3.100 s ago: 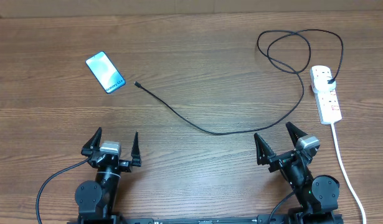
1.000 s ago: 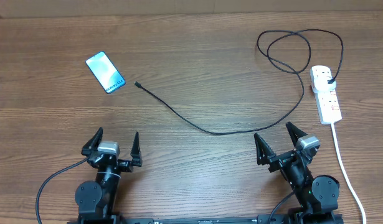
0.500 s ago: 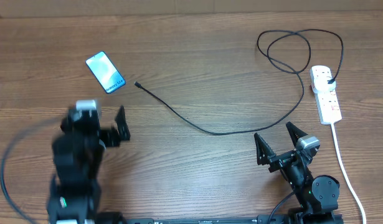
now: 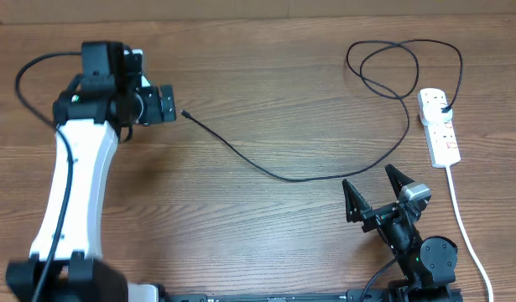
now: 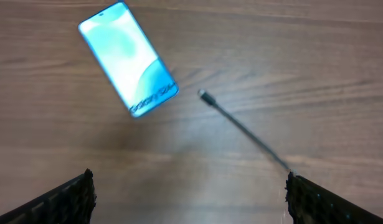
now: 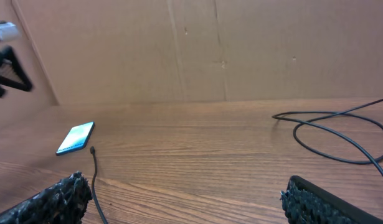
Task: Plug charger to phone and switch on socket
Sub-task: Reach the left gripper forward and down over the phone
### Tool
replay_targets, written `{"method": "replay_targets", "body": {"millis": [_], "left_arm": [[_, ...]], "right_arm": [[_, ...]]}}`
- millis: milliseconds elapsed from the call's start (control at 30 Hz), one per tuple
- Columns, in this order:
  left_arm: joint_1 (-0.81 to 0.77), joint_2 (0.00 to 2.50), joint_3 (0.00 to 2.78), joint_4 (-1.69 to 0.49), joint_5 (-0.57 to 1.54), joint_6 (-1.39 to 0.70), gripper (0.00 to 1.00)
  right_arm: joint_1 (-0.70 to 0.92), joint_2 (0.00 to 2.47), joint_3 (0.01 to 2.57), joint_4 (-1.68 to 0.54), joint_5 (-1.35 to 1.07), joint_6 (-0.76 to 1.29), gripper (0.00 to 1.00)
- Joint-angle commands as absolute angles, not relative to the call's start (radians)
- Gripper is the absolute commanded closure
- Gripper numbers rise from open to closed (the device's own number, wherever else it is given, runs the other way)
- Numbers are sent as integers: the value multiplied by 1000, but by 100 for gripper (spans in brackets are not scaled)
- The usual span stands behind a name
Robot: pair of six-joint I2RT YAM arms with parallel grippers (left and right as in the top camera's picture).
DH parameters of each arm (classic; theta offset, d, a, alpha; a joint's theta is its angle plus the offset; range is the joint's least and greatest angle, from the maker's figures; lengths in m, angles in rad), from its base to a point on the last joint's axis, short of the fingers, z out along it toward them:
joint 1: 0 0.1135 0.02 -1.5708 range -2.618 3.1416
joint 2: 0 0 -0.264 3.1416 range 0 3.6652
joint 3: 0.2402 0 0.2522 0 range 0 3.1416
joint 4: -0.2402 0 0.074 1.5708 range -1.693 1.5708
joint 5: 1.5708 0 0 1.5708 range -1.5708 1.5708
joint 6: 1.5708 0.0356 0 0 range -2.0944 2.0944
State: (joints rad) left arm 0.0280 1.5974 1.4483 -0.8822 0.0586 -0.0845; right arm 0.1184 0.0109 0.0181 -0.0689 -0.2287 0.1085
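Above slim rect. phone [image 5: 127,58] (thin black charger [image 5: 241,127] beside), left claw [image 5: 188,186] spread wide.

We see the phone [image 5: 127,58] lying flat on the wood, turned diagonally, its screen up and lit light blue. The charger [image 4: 295,179], a thin black cable, has its connector tip [image 5: 203,95] near the phone but not touching it. Its far end loops to the white socket [image 4: 440,130], where the black plug [image 4: 443,107] sits.

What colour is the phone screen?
The phone screen is lit light blue; the left wrist view shows it best.
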Motion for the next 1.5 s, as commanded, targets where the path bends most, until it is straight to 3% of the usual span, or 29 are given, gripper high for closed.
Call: {"method": "replay_targets", "body": {"millis": [0, 333, 767, 1467], "left_arm": [[34, 1665, 1479, -828, 97, -126, 0], [35, 1769, 1524, -689, -41, -306, 0], [57, 2228, 2083, -984, -192, -465, 0], [103, 2441, 2109, -934, -130, -513, 0]], "right_arm": [[115, 3, 8, -64, -226, 115, 0], [115, 3, 8, -64, -226, 115, 0], [115, 3, 8, -64, -226, 115, 0], [115, 3, 8, -64, -226, 115, 0]]}}
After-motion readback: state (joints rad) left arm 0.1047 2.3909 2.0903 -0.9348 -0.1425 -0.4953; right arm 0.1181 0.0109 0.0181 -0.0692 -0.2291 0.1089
